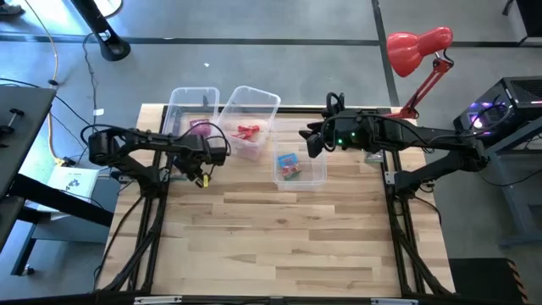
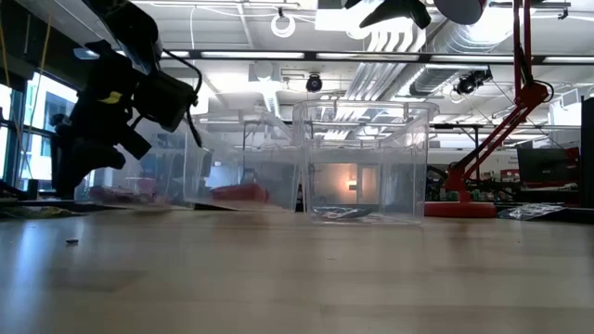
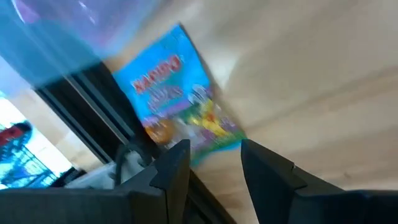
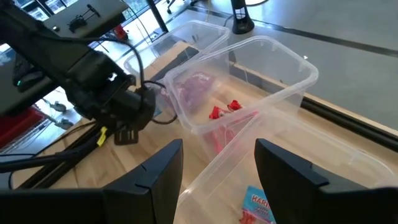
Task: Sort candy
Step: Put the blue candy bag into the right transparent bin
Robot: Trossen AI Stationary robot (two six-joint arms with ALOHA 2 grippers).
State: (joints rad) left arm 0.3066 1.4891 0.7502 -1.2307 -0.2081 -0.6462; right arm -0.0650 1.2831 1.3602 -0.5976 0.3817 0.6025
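A blue-green candy packet [image 3: 174, 93] lies flat on the wood at the table's left edge. My left gripper [image 3: 214, 162] hangs open just over its near end, pointing steeply down, fingers apart and touching nothing; the same gripper [image 1: 200, 174] shows beside the left bin. Three clear bins stand at the far side. The left bin [image 1: 190, 106] holds pink candy [image 4: 196, 87], the middle bin [image 1: 254, 106] red candy [image 4: 225, 111], and the right bin [image 1: 318, 174] a blue-green packet [image 4: 258, 202]. My right gripper [image 4: 217, 174] waits open, high above the right bin.
A red desk lamp [image 1: 415, 51] stands off the table's far right corner. Black frame bars and cables [image 1: 144, 182] run along the table's left edge by the packet. Bare wood [image 1: 279, 246] fills the near half of the table.
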